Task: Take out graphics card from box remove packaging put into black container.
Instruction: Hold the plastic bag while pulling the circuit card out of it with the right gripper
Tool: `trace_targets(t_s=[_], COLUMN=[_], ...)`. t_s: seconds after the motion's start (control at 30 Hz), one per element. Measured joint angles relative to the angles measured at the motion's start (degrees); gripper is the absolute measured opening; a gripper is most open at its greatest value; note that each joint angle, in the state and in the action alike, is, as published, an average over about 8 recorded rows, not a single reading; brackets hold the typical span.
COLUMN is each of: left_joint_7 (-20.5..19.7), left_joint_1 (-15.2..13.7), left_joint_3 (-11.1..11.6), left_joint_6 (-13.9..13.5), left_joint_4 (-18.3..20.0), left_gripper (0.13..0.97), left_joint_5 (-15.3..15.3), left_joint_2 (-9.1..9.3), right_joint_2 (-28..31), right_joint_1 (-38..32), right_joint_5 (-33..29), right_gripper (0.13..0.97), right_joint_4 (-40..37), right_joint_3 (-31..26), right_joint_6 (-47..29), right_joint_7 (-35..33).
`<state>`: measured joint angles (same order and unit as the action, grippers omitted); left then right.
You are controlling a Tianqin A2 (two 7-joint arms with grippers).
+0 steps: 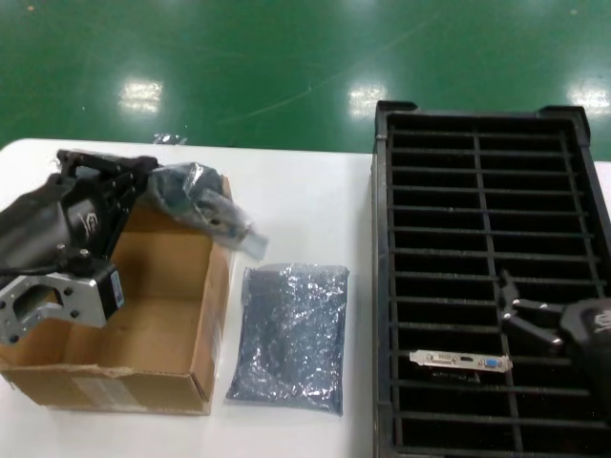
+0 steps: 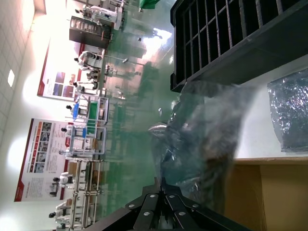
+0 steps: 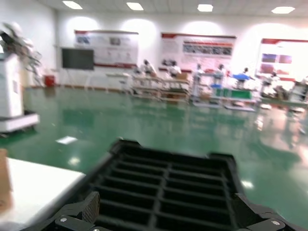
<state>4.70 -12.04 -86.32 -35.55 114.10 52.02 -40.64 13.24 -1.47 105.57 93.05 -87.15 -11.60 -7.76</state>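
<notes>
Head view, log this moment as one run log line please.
left gripper: shut on bagged card over box | right gripper: open over black container | graphics card: slotted | empty bag: on table

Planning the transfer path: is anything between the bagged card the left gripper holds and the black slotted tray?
Only a flat grey-blue plastic bag lying between the brown cardboard box and black slotted tray. Nothing upright; the left gripper holds the bagged card higher.

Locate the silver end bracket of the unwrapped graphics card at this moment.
In the head view, the graphics card stands in a slot of the black container's left column, near its front end, just left of the right tool.
</notes>
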Motion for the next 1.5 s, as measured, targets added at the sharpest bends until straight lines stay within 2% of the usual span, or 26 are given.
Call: trace_targets(t_s=[0.17, 0.37, 0.67, 1.03, 1.23, 1.27, 1.5], left_joint_7=[0.0, 0.0, 0.0, 0.0, 0.0, 0.0, 0.0], left_joint_1=[0.0, 0.0, 0.0, 0.0, 0.0, 0.0, 0.0], left_joint_3=[0.0, 0.0, 0.0, 0.0, 0.0, 0.0, 0.0], left_joint_6=[0.0, 0.0, 0.0, 0.0, 0.0, 0.0, 0.0], left_joint_4=[0.0, 0.0, 0.0, 0.0, 0.0, 0.0, 0.0], left_gripper=[0.139, 0.139, 0.139, 0.139, 0.139, 0.139, 0.139], left_joint_5=[0.0, 0.0, 0.0, 0.0, 0.0, 0.0, 0.0], left_joint_2=[0.0, 0.0, 0.0, 0.0, 0.0, 0.0, -0.01], right_joint_2=[-0.2, 2.9, 7.2, 6.6, 4.6, 4.2, 2.2], right_joint_1=[0.6, 1.4, -0.7, -8.7, -12.4, -13.0, -17.0], right_joint_5=[2.4, 3.6, 3.3, 0.3, -1.9, -2.3, -4.4], right_gripper=[0.94, 0.932, 0.831, 0.61, 0.447, 0.447, 0.296], right_joint_4=[2.0, 4.4, 5.0, 0.6, -1.1, -1.3, -2.5], right_joint_3=[0.0, -3.6, -10.3, -17.8, -21.3, -21.8, -24.6], right_joint_6=[-5.8, -11.5, -18.1, -20.6, -19.8, -19.5, -17.6], right_joint_7=[-2.0, -0.5, 1.7, 2.8, 3.6, 3.9, 6.7])
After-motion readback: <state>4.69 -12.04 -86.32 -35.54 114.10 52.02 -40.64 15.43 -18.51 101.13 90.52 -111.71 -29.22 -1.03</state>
